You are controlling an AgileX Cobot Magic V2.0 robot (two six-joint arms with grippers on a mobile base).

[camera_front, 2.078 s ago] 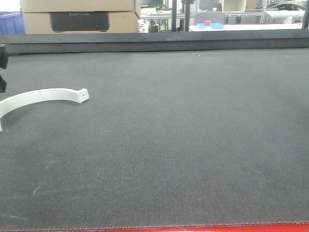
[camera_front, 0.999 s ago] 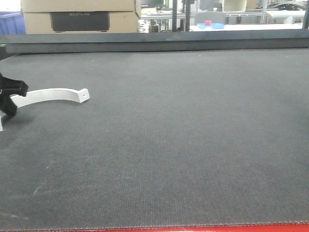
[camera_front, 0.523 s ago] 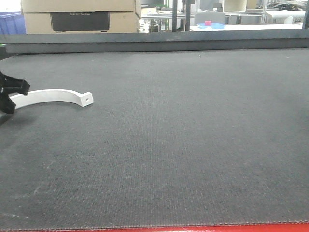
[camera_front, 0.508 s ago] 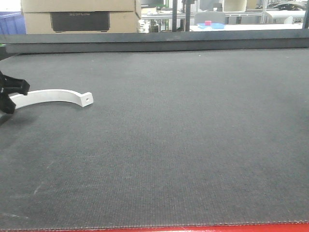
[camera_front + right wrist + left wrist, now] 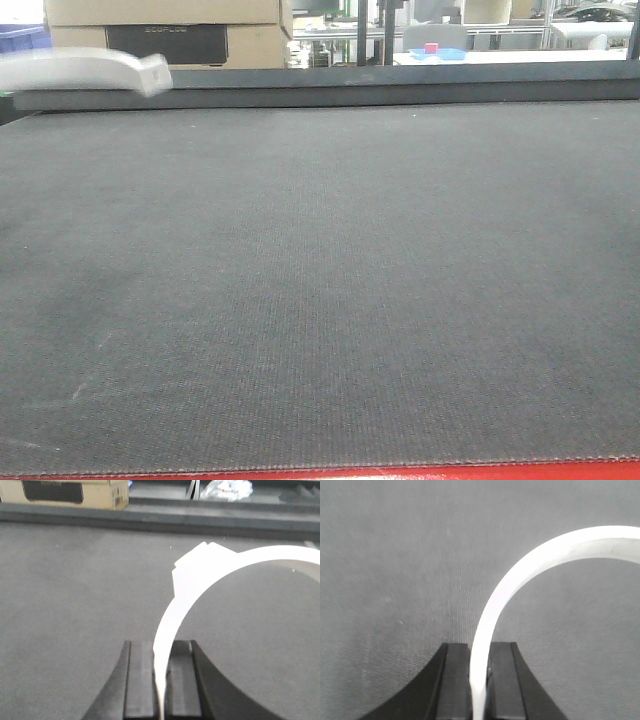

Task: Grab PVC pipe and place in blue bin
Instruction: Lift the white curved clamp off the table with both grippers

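A wide counter (image 5: pixel 350 280) topped with a dark grey, finely woven mat fills the front view from side to side. A thin red strip (image 5: pixel 400 471) runs along its near edge, and a long dark raised rail (image 5: pixel 400 85) closes off its far edge. A few faint pale scuff marks (image 5: pixel 80 385) show on the mat near the left front corner. A tan cardboard box (image 5: pixel 165 30) sits beyond the rail, possibly on a separate surface.
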